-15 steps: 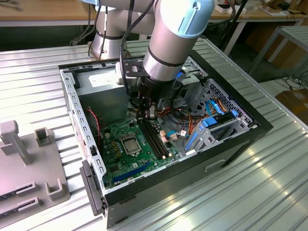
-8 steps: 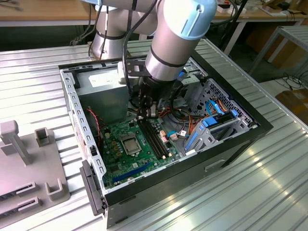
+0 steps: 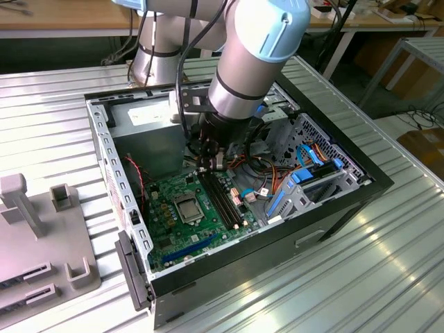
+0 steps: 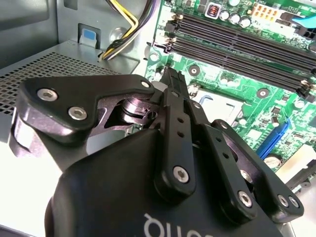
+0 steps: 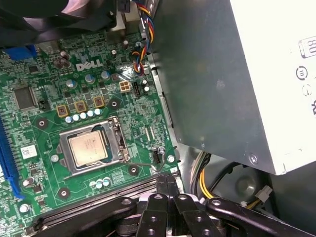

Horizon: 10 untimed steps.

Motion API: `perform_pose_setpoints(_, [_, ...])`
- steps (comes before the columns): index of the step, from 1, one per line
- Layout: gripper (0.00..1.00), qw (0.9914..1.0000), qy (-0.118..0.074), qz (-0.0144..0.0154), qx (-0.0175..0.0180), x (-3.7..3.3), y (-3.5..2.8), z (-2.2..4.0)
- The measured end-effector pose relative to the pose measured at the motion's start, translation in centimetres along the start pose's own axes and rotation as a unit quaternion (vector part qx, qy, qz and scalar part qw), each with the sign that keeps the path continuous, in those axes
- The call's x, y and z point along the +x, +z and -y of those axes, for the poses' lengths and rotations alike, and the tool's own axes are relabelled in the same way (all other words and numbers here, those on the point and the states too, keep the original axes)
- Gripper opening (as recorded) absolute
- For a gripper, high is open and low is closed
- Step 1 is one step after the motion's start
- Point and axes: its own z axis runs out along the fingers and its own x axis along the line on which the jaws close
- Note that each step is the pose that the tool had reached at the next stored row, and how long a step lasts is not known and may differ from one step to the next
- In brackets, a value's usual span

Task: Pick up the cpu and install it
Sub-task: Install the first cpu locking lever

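Observation:
The cpu (image 5: 89,148) is a small silver-grey square lying flat inside the black-and-silver socket frame (image 5: 116,143) on the green motherboard (image 5: 44,74). The exterior view shows the cpu (image 3: 189,207) in the middle of the board, inside the open computer case (image 3: 361,182). My gripper (image 3: 210,161) hangs inside the case over the far end of the memory slots (image 3: 222,198), a short way from the socket and not touching it. In both wrist views the black fingers (image 4: 171,81) are pressed together with nothing between them. The fingertips (image 5: 165,180) sit beside the socket's thin lever wire (image 5: 143,164).
A grey power supply box (image 5: 222,84) with yellow and black cables (image 5: 202,185) stands close beside the gripper. Blue drive brackets and cable bundles (image 3: 305,177) fill the case on the exterior view's right. A grey fixture block (image 3: 41,236) rests on the ribbed metal table at the exterior view's left.

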Motion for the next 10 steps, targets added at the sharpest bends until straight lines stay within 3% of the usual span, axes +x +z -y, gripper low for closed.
perform_pose_setpoints(2, [0.11,1.00000,0.000,0.0014,-0.0004,-0.03,0.18,-0.01])
perform_pose_setpoints(3, [0.11,0.99999,0.000,0.0045,-0.0013,-0.06,0.43,-0.02])
perform_pose_setpoints(10, [0.11,0.99999,0.000,0.0047,-0.0013,-0.06,0.48,-0.01])
